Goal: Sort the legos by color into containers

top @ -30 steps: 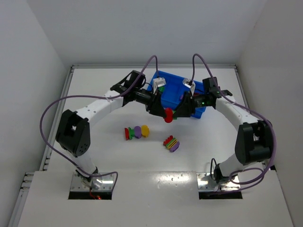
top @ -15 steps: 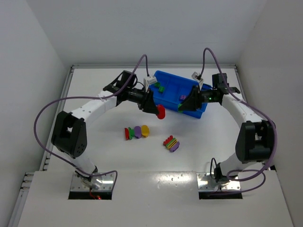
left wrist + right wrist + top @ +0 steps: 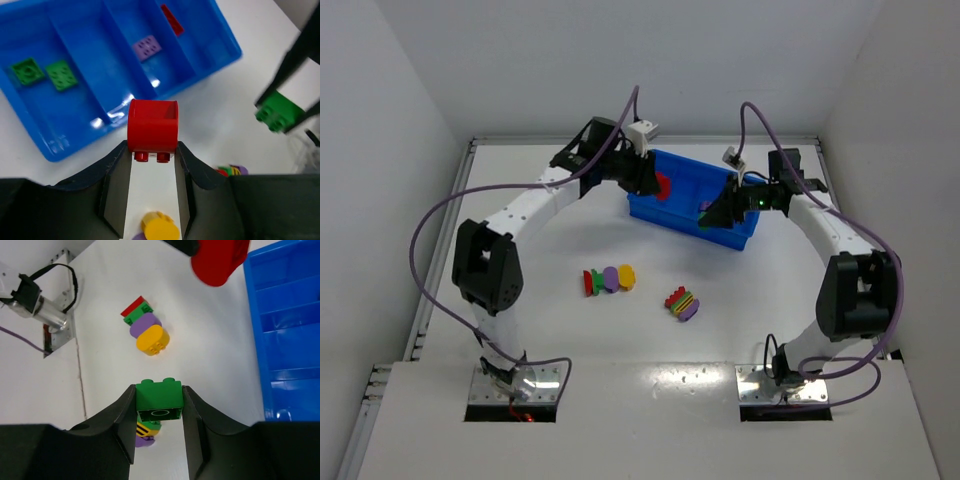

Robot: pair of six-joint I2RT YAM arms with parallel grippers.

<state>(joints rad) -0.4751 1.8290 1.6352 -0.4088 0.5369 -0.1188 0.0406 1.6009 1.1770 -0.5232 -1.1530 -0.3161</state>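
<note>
My left gripper (image 3: 661, 188) is shut on a red brick (image 3: 664, 186) and holds it over the left end of the blue bin (image 3: 672, 217). In the left wrist view the red brick (image 3: 152, 126) sits between my fingertips, just off the bin's near rim (image 3: 75, 145). The bin holds two green bricks (image 3: 61, 75), a purple one (image 3: 146, 46) and a red one (image 3: 171, 20) in separate compartments. My right gripper (image 3: 709, 213) is shut on a green brick (image 3: 159, 399) at the bin's front right.
Two multicoloured stacks lie on the table in front of the bin: one on the left (image 3: 609, 279) (image 3: 145, 327) and one on the right (image 3: 682, 303). White walls enclose the table on three sides.
My left gripper has carried the red brick from in front of the bin back over its left end. My right gripper has drawn slightly right with the green brick.
</note>
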